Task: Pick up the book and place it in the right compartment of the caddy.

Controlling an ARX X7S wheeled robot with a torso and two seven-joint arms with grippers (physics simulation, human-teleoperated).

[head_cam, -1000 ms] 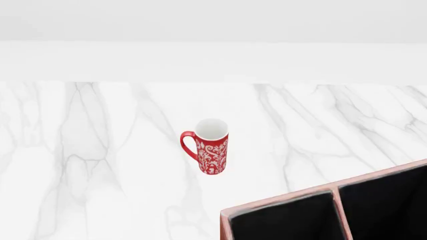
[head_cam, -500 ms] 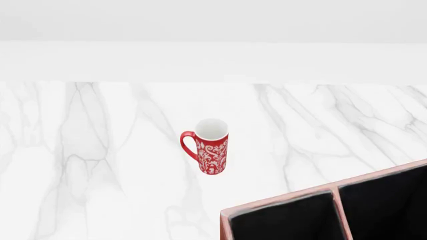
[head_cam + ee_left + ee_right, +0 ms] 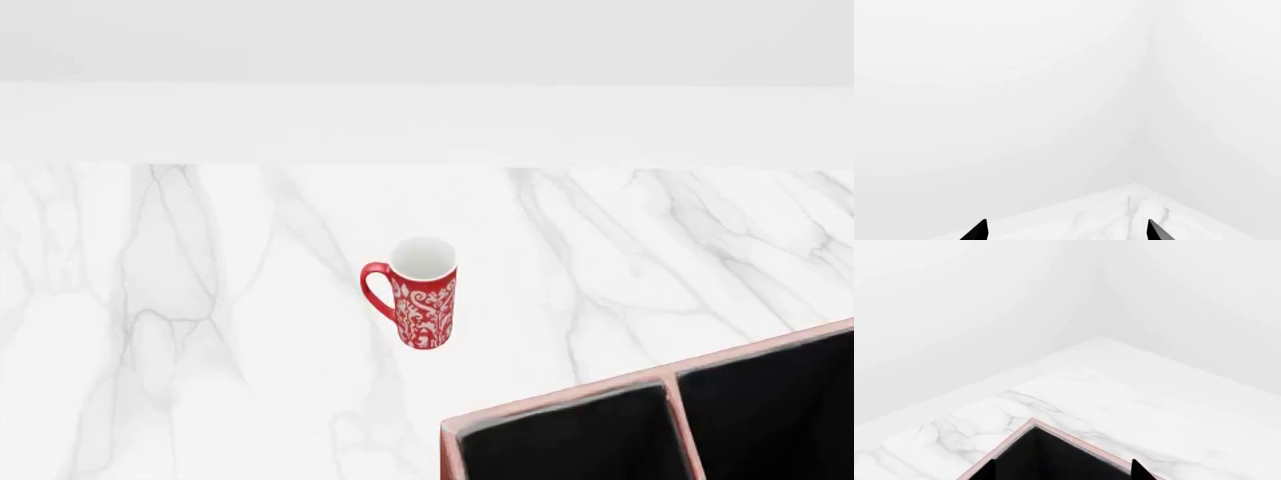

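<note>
Book: not appearing in any view.
Caddy (image 3: 574, 405): sitting at the counter's (image 3: 200, 300) near right, two black compartments showing.
Mug (image 3: 422, 292): standing upright, apart from the caddy.
Left jaws (image 3: 1066, 231): tips spread apart, holding nothing.
Right jaws (image 3: 1062, 471): spread, empty, hanging over a caddy corner.

Head view: high, facing forward and down over the marble worktop (image 3: 200, 300), caddy (image 3: 561, 405) corner close at the near right edge. Right wrist view: above a caddy (image 3: 1047, 432) corner, facing the worktop's (image 3: 1121, 390) far corner and walls. Left wrist view: aimed mostly at blank walls, catching only a worktop (image 3: 1121, 215) corner; all three share the worktop.
</note>
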